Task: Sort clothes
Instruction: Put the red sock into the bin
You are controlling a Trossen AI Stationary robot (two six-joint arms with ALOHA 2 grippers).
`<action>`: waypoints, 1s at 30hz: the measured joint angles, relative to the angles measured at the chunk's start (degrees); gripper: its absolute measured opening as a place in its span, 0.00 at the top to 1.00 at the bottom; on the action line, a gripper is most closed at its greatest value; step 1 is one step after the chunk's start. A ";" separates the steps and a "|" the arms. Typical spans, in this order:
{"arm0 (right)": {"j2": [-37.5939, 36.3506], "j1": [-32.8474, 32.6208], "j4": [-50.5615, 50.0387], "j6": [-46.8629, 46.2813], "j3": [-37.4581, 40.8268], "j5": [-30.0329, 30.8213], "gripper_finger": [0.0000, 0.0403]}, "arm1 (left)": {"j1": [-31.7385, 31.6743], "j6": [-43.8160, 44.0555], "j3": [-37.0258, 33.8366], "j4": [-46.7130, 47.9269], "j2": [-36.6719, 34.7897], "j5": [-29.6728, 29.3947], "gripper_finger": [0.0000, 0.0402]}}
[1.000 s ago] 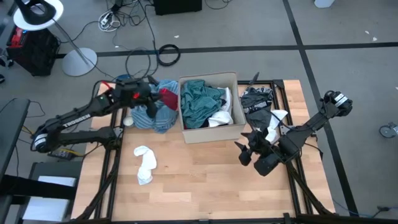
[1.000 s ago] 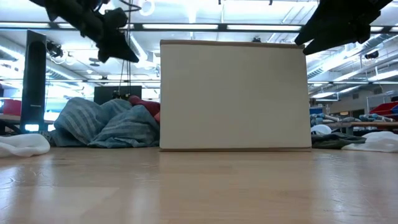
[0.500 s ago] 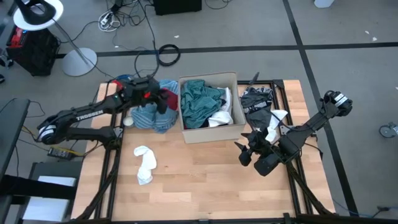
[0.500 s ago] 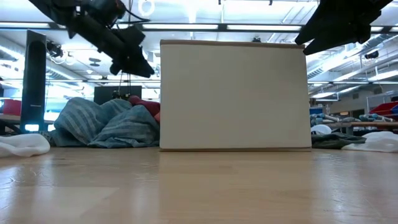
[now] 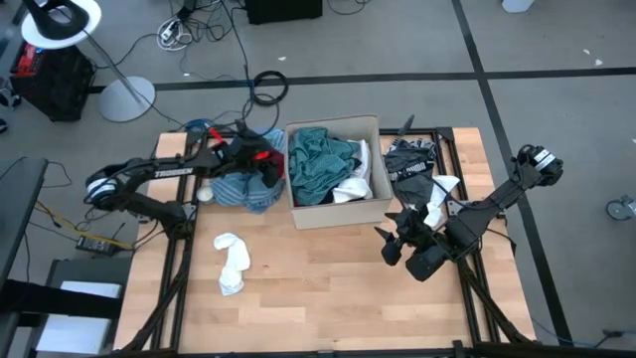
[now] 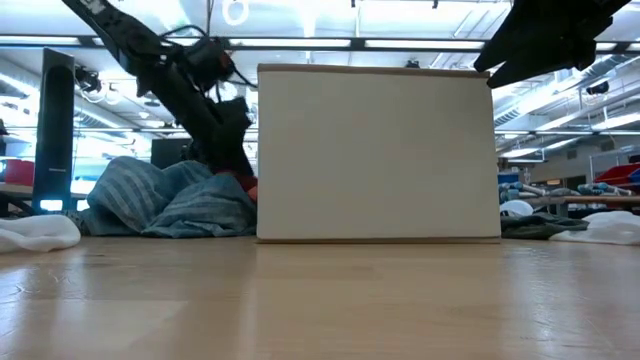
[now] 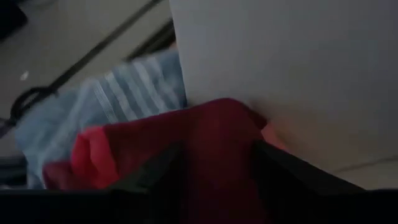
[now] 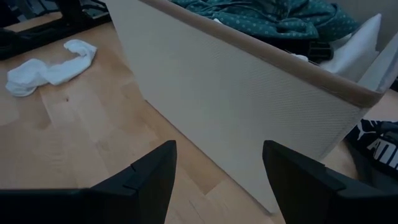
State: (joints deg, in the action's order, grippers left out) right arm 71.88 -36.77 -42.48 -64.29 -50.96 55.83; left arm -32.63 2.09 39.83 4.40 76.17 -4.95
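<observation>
The left gripper (image 5: 266,169) is down on the red cloth (image 7: 186,149) at the box's (image 5: 338,211) nine o'clock side, atop the blue heap (image 5: 238,187); its jaws straddle the red fabric, though grip is uncertain. It should pinch only red and lift straight, clear of the wall. The right gripper (image 5: 397,242) waits at five o'clock, jaws wide.

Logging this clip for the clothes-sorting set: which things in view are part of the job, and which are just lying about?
Part of the job:
red garment under the left gripper
blue striped garment
teal garment
white garment
black printed garment
right gripper, open, waiting
cardboard box

Lying about:
lamp base
coiled cable
</observation>
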 joint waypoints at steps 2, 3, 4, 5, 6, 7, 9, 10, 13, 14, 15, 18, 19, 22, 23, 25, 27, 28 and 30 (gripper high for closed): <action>0.00 0.00 0.00 0.00 0.00 -0.01 0.40 | 0.01 1.09 0.00 0.45 1.25 -0.01 0.55; 0.00 0.00 0.00 -0.01 0.00 -0.02 0.40 | 0.01 1.39 0.00 0.53 1.47 0.00 0.59; 0.00 0.00 0.00 -0.01 0.00 -0.02 0.40 | 0.01 1.46 0.00 0.69 1.45 0.02 0.65; 0.00 0.00 0.02 -0.01 0.00 -0.01 0.40 | 0.01 1.50 0.00 0.85 1.22 0.12 0.72; 0.00 0.00 0.02 -0.02 0.00 0.00 0.40 | 0.01 1.54 0.00 1.28 0.61 0.51 0.80; 0.00 0.00 0.02 -0.02 0.00 0.00 0.40 | 0.01 1.56 0.00 1.76 -0.10 1.04 0.89; 0.00 0.00 0.04 -0.02 0.00 0.00 0.40 | 0.01 1.64 0.00 1.90 -1.72 1.25 0.96; 0.00 0.00 0.02 -0.02 0.00 0.00 0.40 | 0.01 1.88 0.00 2.77 -2.81 1.22 0.96; 0.00 0.00 0.03 -0.02 0.00 0.00 0.40 | 0.01 2.64 0.21 5.79 -6.51 0.82 0.98; 0.00 0.00 0.03 -0.02 0.00 -0.01 0.40 | 0.01 2.66 0.39 7.60 -8.05 0.71 0.99; 0.00 0.00 0.02 -0.02 0.00 -0.02 0.40 | 0.01 2.66 0.53 9.49 -9.76 0.69 0.99; 0.00 0.00 0.02 -0.02 0.00 0.00 0.40 | 0.08 3.09 1.91 12.94 -14.70 0.68 0.99; 0.00 0.00 0.02 -0.02 0.00 0.00 0.40 | 0.10 3.47 2.23 14.20 -16.69 0.66 0.99; 0.00 0.00 0.02 -0.02 0.00 0.00 0.40 | 0.12 4.66 3.11 16.05 -21.68 1.70 0.99; 0.00 0.02 0.02 -0.02 0.00 0.00 0.40 | 0.12 5.13 3.34 16.01 -23.19 2.34 1.00; 0.00 0.02 0.02 -0.02 0.00 0.00 0.40 | 0.12 6.04 3.74 16.10 -26.18 4.14 1.00; 0.00 0.04 0.00 -0.02 0.00 0.00 0.40 | 0.22 6.94 4.26 15.12 -28.01 6.30 1.00; 0.00 0.07 0.00 -0.02 0.00 0.00 0.40 | 0.47 7.61 4.40 14.54 -28.74 7.27 1.00; 0.00 0.07 0.02 -0.02 0.00 0.00 0.40 | 1.43 9.05 4.62 12.18 -29.28 9.16 1.00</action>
State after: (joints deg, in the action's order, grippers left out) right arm 71.88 -36.71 -42.46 -64.31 -50.96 55.83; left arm -31.20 11.14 44.45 16.58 46.89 4.21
